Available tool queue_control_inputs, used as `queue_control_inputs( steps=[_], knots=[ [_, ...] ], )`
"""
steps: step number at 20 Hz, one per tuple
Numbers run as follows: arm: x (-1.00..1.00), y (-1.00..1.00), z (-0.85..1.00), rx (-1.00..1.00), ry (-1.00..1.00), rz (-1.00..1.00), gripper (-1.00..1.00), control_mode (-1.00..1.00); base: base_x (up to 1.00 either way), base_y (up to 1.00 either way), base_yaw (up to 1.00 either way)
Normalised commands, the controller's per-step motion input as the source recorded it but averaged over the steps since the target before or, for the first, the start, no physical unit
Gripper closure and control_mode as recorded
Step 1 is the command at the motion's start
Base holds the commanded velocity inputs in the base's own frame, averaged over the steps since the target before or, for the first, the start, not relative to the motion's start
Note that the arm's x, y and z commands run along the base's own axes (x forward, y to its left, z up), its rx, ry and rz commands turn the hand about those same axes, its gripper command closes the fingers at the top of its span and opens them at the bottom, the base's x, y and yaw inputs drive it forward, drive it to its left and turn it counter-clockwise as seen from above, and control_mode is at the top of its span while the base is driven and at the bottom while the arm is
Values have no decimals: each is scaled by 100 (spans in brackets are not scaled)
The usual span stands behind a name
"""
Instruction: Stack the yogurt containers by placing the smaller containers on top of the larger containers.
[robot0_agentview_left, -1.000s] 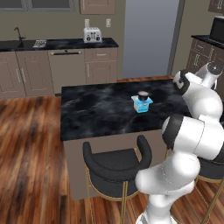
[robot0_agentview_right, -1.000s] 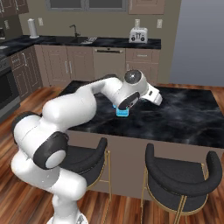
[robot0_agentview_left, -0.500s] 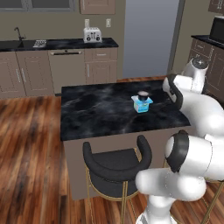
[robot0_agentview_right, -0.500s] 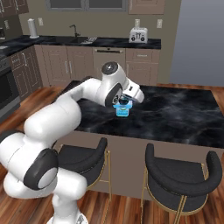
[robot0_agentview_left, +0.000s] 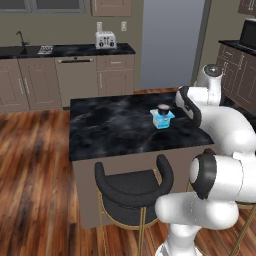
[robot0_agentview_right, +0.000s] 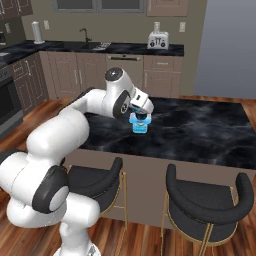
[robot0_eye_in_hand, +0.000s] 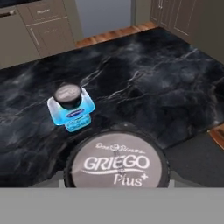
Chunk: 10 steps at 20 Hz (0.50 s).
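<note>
While the light blue tub (robot0_eye_in_hand: 71, 112) carries a small dark cup (robot0_eye_in_hand: 68, 96), another lidded cup (robot0_eye_in_hand: 116, 166) is held in the gripper.

A large grey lid (robot0_eye_in_hand: 117, 166) hides the fingers; its lower part is cut off.
</note>
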Motion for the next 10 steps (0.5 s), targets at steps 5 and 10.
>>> queue_control_inputs(
  steps=[5,10],
  knots=[
    [36,21,0,0,0,6,100,-100,0,0,0],
    [21,24,-8,0,0,6,100,-100,0,0,0]
  ],
)
